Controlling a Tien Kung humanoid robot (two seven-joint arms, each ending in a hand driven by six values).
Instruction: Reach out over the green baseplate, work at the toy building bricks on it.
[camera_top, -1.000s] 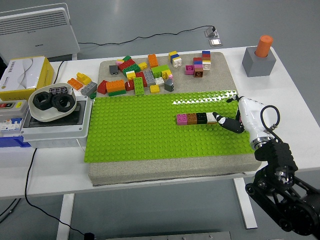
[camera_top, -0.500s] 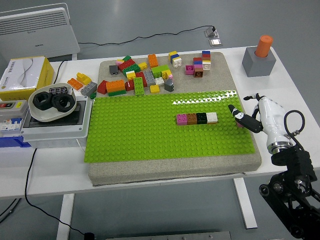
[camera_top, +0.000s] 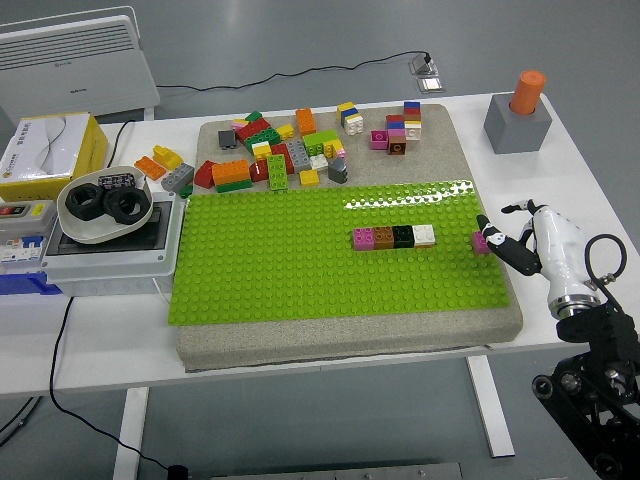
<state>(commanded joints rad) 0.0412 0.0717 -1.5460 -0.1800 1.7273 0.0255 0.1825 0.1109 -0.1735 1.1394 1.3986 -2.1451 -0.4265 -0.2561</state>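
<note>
White worktop (camera_top: 330, 350), grey floor behind, radiator top left. Head view, the only one you've got: green baseplate (camera_top: 300, 270) sits on a grey slab, with a four-brick row (camera_top: 394, 237) (pink, brown, black, white) right of its centre and the loose brick pile (camera_top: 285, 150) beyond its far edge. The right hand (camera_top: 515, 245) has pulled back from the row's white end to the baseplate's right edge over the last second. A pink brick (camera_top: 480, 241) now shows there, at its fingertips; I can't tell whether the fingers grip it. Row looks unchanged. My read: you're between placements. Left arm is not visible.
</note>
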